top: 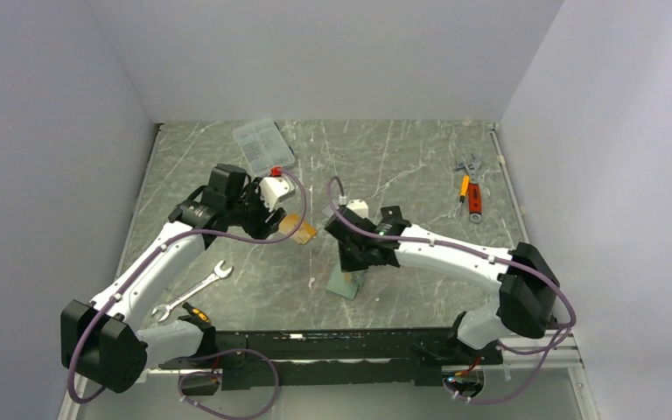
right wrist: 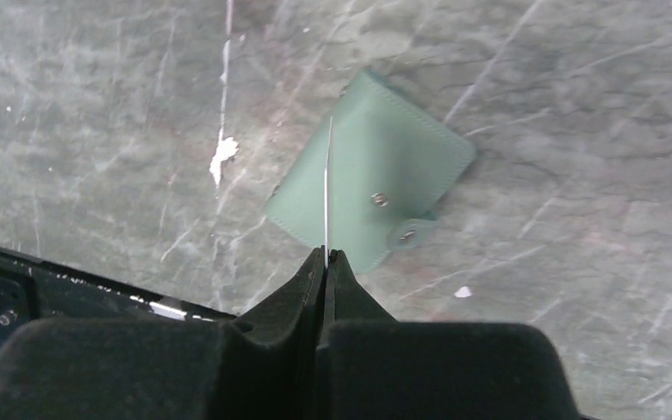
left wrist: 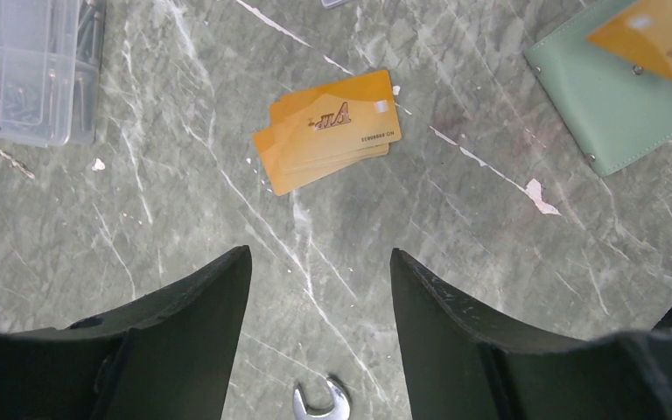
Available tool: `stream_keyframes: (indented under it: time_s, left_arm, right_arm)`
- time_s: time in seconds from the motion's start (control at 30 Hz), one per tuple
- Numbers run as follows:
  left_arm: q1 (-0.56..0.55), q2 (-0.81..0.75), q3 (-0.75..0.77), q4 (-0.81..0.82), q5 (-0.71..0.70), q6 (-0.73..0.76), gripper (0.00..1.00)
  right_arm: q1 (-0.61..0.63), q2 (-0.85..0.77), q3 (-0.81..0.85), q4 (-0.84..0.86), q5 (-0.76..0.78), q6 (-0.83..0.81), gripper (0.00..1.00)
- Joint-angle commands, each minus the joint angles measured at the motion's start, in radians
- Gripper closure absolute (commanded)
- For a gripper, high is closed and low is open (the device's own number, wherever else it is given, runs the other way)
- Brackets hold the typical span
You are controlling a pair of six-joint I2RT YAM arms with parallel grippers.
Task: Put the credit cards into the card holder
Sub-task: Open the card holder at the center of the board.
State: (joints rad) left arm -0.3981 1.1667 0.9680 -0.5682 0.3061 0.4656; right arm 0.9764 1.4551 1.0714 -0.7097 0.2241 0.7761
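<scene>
Pinching a thin orange card by one end, the right claw is clenched tight, its padded black fingers pressed flat together. The card stands on edge over the wallet and shows in the right wrist view only as a pale sliver. The wallet is a soft grey-green folded rectangle with stitched, rounded corners, lying flat on the marbled grey table, with a metal stud on its face and a small tab jutting from one side. The left claw hangs released, its broad dark fingers spread above bare stone. Near it a fanned stack of cards, glossy and orange-gold, rests on the table well apart from the wallet. A clear box and a steel wrench lie nearby.
</scene>
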Motion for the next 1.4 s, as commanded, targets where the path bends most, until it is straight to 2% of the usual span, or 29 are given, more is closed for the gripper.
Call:
stream_keyframes:
  time_s: [0.0,0.17,0.47,0.63,0.73,0.8,0.83,0.87,1.0,1.2,1.37]
  left_arm:
    - [0.015,-0.011,-0.007,-0.027,0.005,-0.028,0.35]
    - [0.018,-0.012,-0.011,-0.033,0.004,-0.023,0.35]
    - [-0.011,0.013,0.016,-0.043,0.001,-0.032,0.34]
    - [-0.126,0.067,0.056,-0.061,-0.077,-0.040,0.32]
    - [-0.194,0.118,0.085,-0.051,-0.111,-0.068,0.24]
    - [-0.230,0.148,0.108,-0.040,-0.091,-0.096,0.14]
    - [-0.249,0.165,0.120,-0.036,-0.082,-0.108,0.02]
    - [-0.274,0.187,0.128,-0.032,-0.076,-0.120,0.01]
    - [-0.365,0.228,0.123,0.025,-0.092,-0.198,0.01]
    - [-0.419,0.321,0.157,0.034,-0.141,-0.419,0.01]
    - [-0.528,0.399,0.175,0.062,-0.214,-0.447,0.01]
  right_arm:
    - [0.054,0.065,0.070,-0.020,0.015,0.074,1.00]
    - [0.062,0.097,0.047,-0.058,0.058,0.091,1.00]
    - [0.033,-0.015,-0.079,-0.053,0.102,0.119,1.00]
    - [0.020,-0.065,-0.153,-0.016,0.087,0.145,1.00]
    - [0.011,-0.078,-0.191,0.023,0.079,0.159,1.00]
    - [0.004,-0.075,-0.209,0.037,0.083,0.167,1.00]
    - [-0.001,-0.078,-0.221,0.051,0.084,0.174,1.00]
    - [-0.006,-0.086,-0.246,0.066,0.082,0.181,1.00]
    - [-0.042,-0.141,-0.336,0.128,0.067,0.221,1.00]
    - [-0.077,-0.227,-0.470,0.229,0.050,0.297,1.00]
    - [-0.100,-0.289,-0.564,0.322,0.020,0.329,1.00]
